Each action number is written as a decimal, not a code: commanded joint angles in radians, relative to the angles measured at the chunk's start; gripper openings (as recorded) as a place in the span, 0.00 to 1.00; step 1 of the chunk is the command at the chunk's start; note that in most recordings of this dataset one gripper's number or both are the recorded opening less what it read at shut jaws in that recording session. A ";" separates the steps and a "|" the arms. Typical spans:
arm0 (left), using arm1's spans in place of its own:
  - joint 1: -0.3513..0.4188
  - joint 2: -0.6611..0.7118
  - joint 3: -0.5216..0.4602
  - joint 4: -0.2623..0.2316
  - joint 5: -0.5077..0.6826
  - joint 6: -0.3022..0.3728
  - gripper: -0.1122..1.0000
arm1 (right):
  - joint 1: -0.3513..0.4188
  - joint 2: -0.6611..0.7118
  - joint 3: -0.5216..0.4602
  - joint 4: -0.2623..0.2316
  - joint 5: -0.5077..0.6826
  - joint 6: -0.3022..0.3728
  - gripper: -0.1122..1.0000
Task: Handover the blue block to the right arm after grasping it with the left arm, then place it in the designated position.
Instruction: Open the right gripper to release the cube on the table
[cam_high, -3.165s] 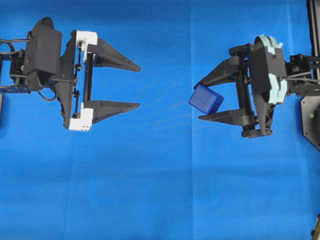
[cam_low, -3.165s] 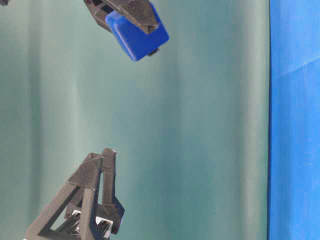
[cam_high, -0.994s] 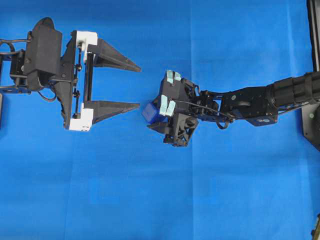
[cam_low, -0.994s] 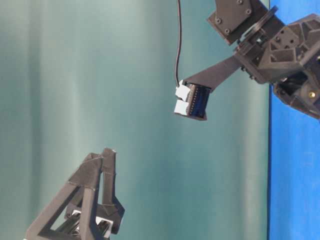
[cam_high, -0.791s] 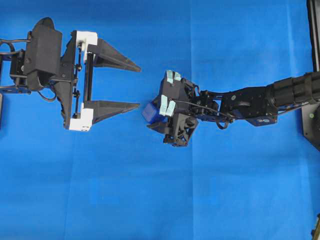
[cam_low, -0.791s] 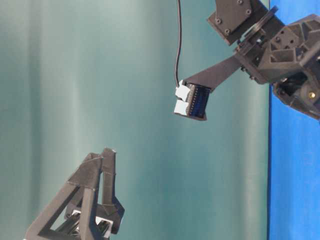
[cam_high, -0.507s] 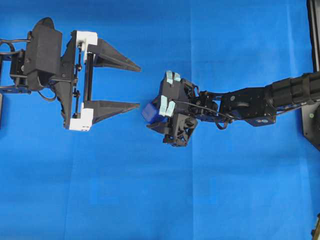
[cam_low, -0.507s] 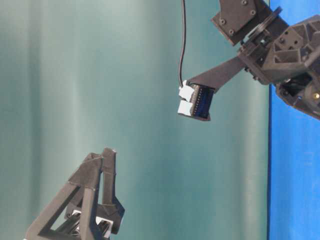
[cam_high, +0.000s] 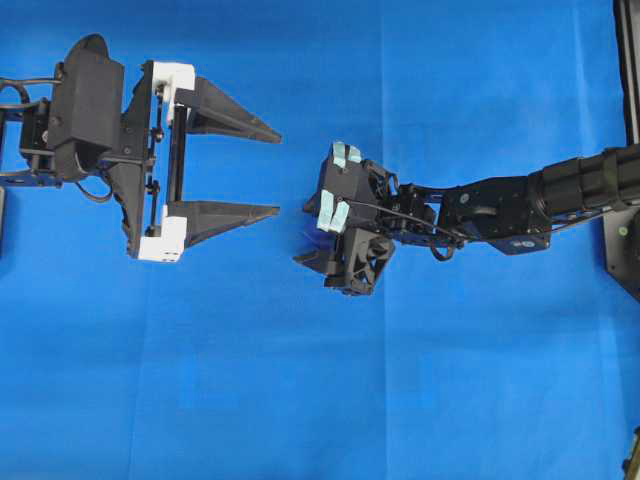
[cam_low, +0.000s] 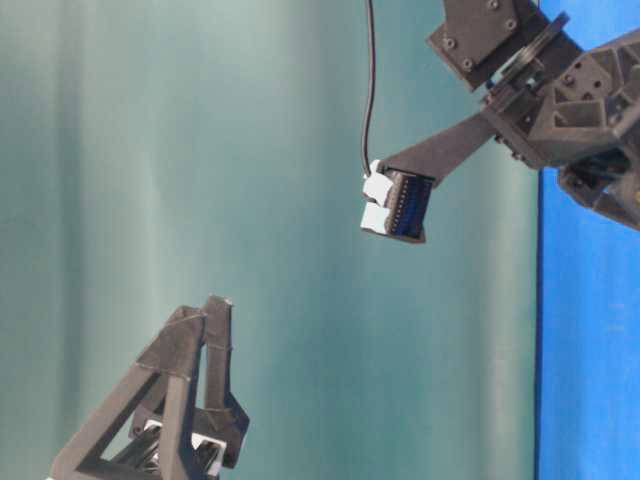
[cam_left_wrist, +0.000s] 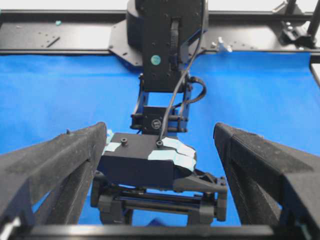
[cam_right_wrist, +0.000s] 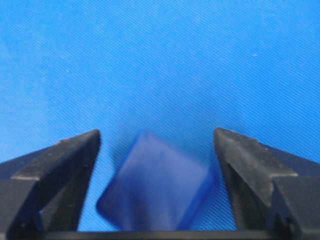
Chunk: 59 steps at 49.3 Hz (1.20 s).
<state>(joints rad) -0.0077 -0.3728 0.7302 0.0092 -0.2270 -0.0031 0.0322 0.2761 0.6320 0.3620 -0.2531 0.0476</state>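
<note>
Matt woven cloth (cam_right_wrist: 150, 60) — grainy black fingers (cam_right_wrist: 55, 165)

You will find no readable text, label, brand, number or sign anywhere in these views right now.

Black arms: left gripper (cam_high: 262, 170) w/ white brackets, right gripper (cam_high: 312, 232) teal-taped.

A robotics lab test bench. A plain blue cloth (cam_high: 300, 400) covers the whole table under both hands, with nothing domestic on it. Beyond the right arm (cam_left_wrist: 167, 45), the left wrist view shows a black metal frame rail (cam_left_wrist: 60, 40) with bolt holes at the table's far edge. A bare teal backdrop (cam_low: 200, 150) hangs behind the hands.
</note>
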 joint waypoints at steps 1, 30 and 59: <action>-0.002 -0.009 -0.014 0.002 -0.005 -0.002 0.93 | 0.006 -0.014 -0.017 0.003 -0.005 0.006 0.79; -0.002 -0.011 -0.014 0.002 -0.006 0.000 0.93 | 0.009 -0.204 0.020 -0.014 0.097 -0.012 0.75; -0.002 -0.009 -0.020 0.002 -0.006 0.000 0.93 | 0.000 -0.667 0.087 -0.061 0.368 -0.060 0.74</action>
<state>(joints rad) -0.0077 -0.3728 0.7302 0.0092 -0.2270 -0.0046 0.0337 -0.3252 0.7302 0.3083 0.0828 -0.0123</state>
